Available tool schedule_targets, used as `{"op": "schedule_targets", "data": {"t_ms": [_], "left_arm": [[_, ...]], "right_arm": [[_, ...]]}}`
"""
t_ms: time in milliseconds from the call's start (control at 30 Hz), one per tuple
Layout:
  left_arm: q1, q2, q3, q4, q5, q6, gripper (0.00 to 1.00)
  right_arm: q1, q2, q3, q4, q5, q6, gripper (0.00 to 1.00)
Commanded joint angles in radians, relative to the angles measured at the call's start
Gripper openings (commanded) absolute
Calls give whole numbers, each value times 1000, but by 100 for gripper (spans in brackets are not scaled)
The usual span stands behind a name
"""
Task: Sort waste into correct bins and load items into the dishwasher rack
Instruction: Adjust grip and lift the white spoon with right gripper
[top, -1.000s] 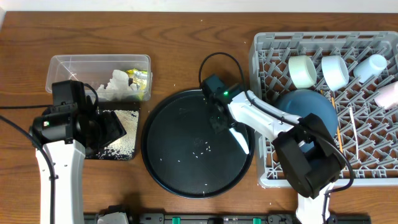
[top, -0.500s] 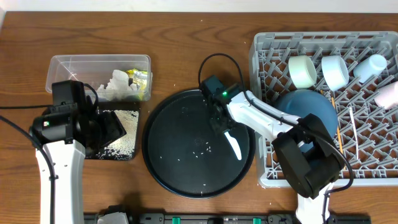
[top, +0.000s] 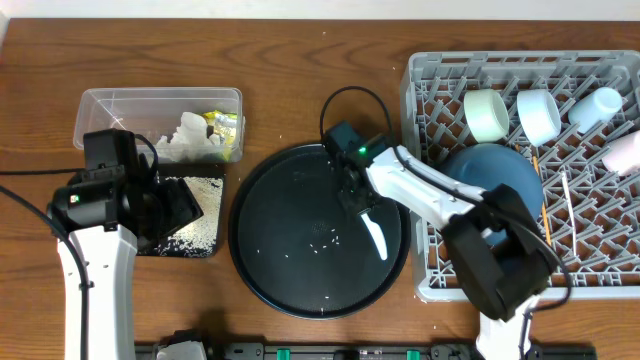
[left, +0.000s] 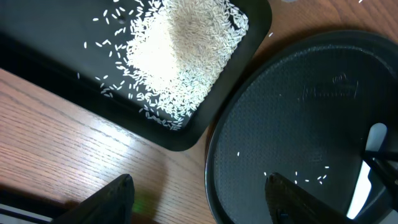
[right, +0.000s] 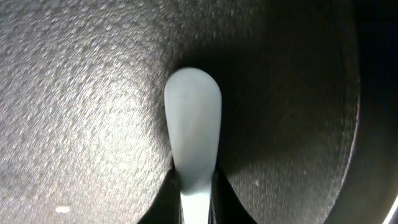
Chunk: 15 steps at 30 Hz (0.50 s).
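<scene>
My right gripper (top: 356, 197) is shut on the handle of the white knife (top: 374, 236) over the right part of the round black tray (top: 270, 255). In the right wrist view the knife (right: 193, 118) points away from my right gripper (right: 196, 196), rounded handle end just above the tray's textured floor. My left gripper (left: 199, 196) hangs open and empty over the shallow black tray. The shallow black tray (left: 186, 140) holds a heap of rice (left: 180, 56). A few grains (top: 322, 240) lie on the round tray.
The clear tub (top: 110, 103) at the back left holds napkins (top: 190, 142) and a yellow-green wrapper (top: 225, 126). The grey rack (top: 412, 100) on the right holds a dark-blue bowl (top: 490, 165), four pale cups (top: 487, 113) and chopsticks (top: 568, 210). A cable (top: 350, 95) loops behind the round tray.
My right gripper has shut on the knife's handle, and the knife has shifted slightly left over the round tray. The left arm has not moved.
</scene>
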Motion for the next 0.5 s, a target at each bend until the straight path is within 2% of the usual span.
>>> {"op": "schedule_targets", "data": {"t_ms": [0,200,400,433,467], "left_arm": [[4,3,-6,-3,-6,-5,69],[4,3,-6,-3,-6,-5,69],[4,3,-6,-3,-6,-5,69],[4,3,-6,-3,-6,-5,69],[4,3,-6,-3,-6,-5,69]], "right_arm": [[2,-71,-18,-5,5,3,1],[2,-156,-18,-2,5,3,1],[2,-160,-19,2,5,3,1],[2,-160,-19,2,5,3,5],[2,-160,-19,3,4,3,14]]}}
